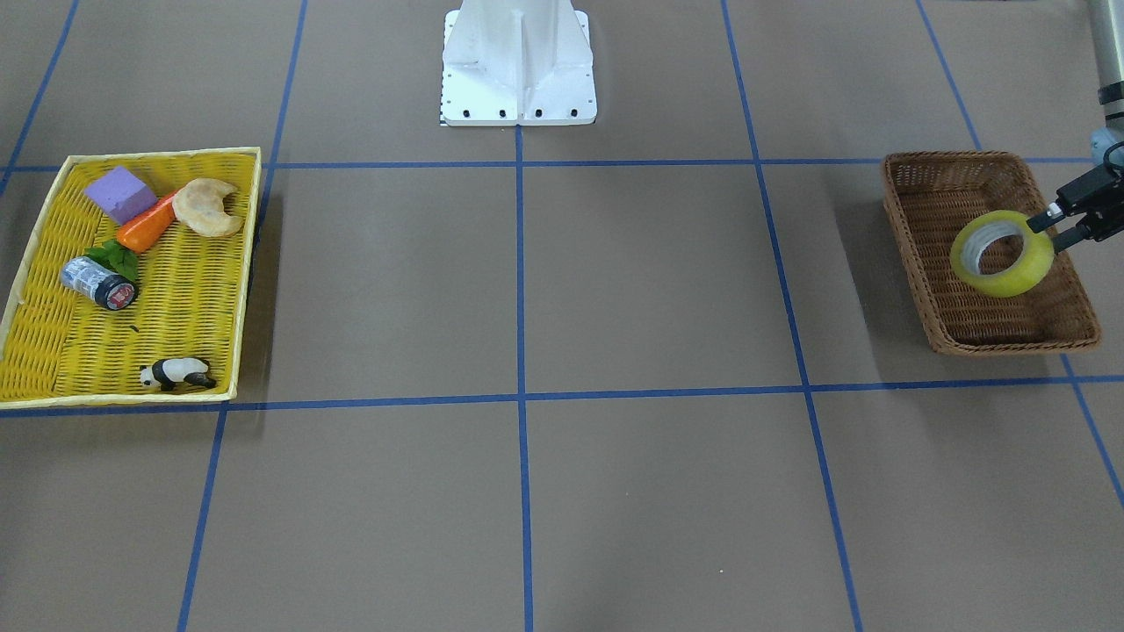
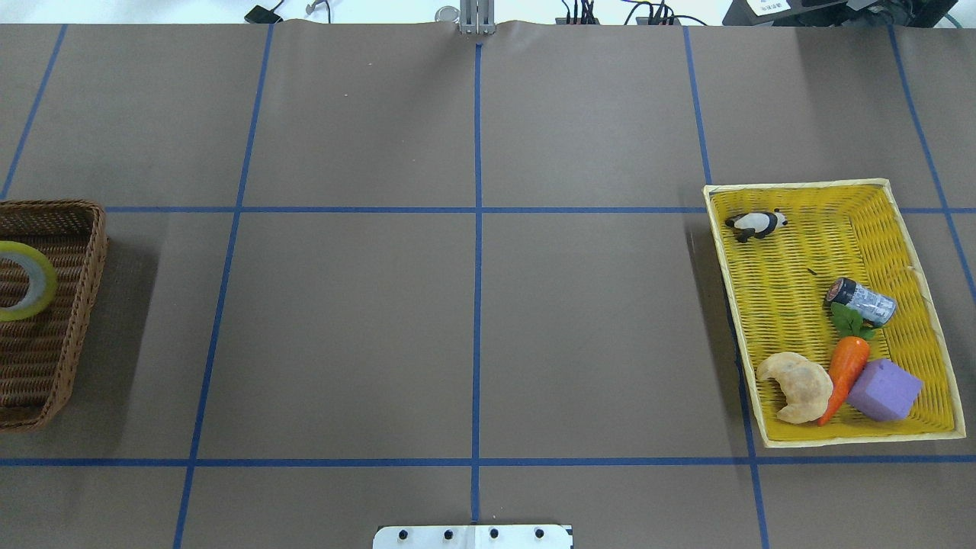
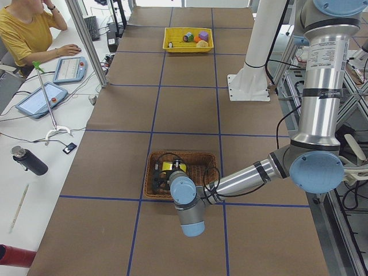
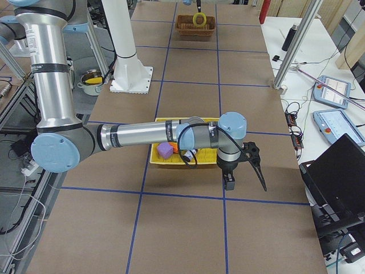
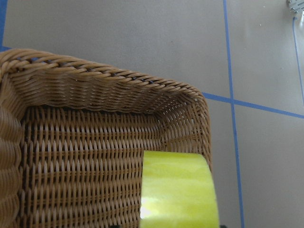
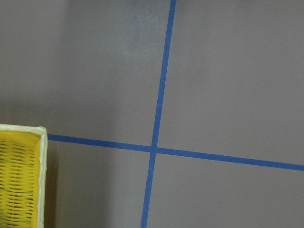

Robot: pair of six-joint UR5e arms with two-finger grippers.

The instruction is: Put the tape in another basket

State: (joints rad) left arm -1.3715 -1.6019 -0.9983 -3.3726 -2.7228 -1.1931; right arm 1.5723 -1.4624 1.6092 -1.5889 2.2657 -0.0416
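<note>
The tape point(image 1: 1002, 254), a wide yellowish roll with a white core, hangs tilted on edge over the dark brown wicker basket point(image 1: 904, 228). My left gripper point(image 1: 1047, 230) is opening at the roll's outer side. The overhead view shows the tape point(image 2: 29, 280) and basket point(image 2: 69, 305) at the left edge. The left wrist view shows the tape point(image 5: 178, 190) above the basket's corner point(image 5: 95, 76). My right gripper point(image 4: 254, 165) shows only in the exterior right view, beside the yellow tray; I cannot tell whether it is open or shut.
The shallow yellow woven tray point(image 1: 176, 290) at the table's other end holds a grey-and-black can point(image 1: 98, 283), a carrot point(image 1: 147, 226), a croissant point(image 1: 206, 207), a purple block point(image 1: 120, 194) and a panda figure point(image 1: 176, 374). The robot's white base point(image 1: 518, 61) stands mid-table.
</note>
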